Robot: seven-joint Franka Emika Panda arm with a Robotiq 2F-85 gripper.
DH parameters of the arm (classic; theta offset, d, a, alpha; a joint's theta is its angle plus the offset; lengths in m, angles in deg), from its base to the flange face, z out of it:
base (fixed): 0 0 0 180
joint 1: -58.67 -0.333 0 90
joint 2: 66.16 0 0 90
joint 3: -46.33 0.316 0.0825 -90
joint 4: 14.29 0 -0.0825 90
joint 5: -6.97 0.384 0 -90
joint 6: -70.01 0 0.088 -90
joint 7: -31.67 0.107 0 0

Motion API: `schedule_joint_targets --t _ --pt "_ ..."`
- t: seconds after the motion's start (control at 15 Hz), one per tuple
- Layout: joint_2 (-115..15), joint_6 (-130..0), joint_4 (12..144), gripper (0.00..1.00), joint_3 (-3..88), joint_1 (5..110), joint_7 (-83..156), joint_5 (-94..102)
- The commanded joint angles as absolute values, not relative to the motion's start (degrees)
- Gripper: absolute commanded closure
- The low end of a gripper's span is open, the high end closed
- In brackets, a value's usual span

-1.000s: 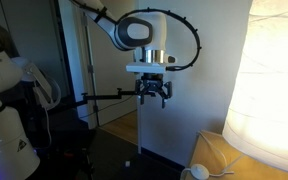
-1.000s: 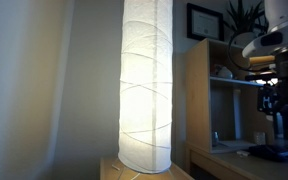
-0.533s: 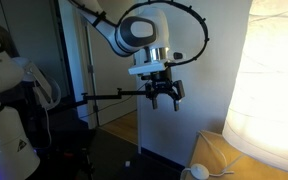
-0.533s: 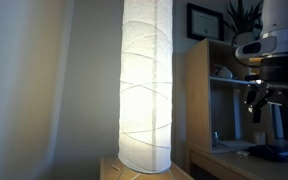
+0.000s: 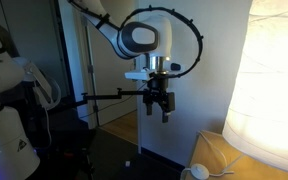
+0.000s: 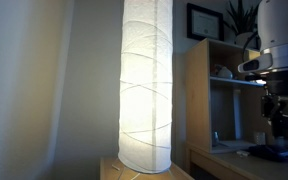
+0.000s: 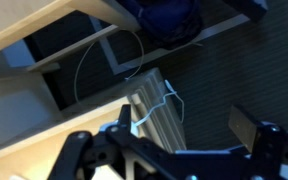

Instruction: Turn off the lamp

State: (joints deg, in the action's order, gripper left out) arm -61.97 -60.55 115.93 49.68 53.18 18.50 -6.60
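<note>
The lamp [image 5: 276,85] is a tall crinkled white paper cylinder, glowing warm yellow-white at the right edge of an exterior view. It fills the middle of an exterior view as the lamp [image 6: 147,85], standing on a low wooden base. My gripper [image 5: 160,108] hangs in the air well to the lamp's left, pointing down, not touching it. It also shows at the far right as my gripper [image 6: 283,112], in front of shelves. In the wrist view my gripper [image 7: 184,122] is open with nothing between its fingers. A thin white cord [image 7: 80,68] loops over the dark floor below.
A wooden shelf unit [image 6: 210,100] stands right of the lamp, with a framed picture [image 6: 204,20] above it. A white machine [image 5: 9,110] fills the left side. A black boom [image 5: 109,96] reaches toward the gripper. A white round object [image 5: 199,172] lies by the wooden base [image 5: 224,155].
The wrist has turned, so the gripper's fingers now face a different way and hang slightly lower. The lamp still glows. The jaws stay open.
</note>
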Motion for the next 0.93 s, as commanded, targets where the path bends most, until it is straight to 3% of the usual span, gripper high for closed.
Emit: schedule_joint_targets --t 0.0,0.87 --pt "-60.7 -55.3 113.6 0.0 50.3 54.6 14.0 6.2" --pt "-60.2 -61.9 115.0 0.0 50.9 55.0 11.6 11.4"
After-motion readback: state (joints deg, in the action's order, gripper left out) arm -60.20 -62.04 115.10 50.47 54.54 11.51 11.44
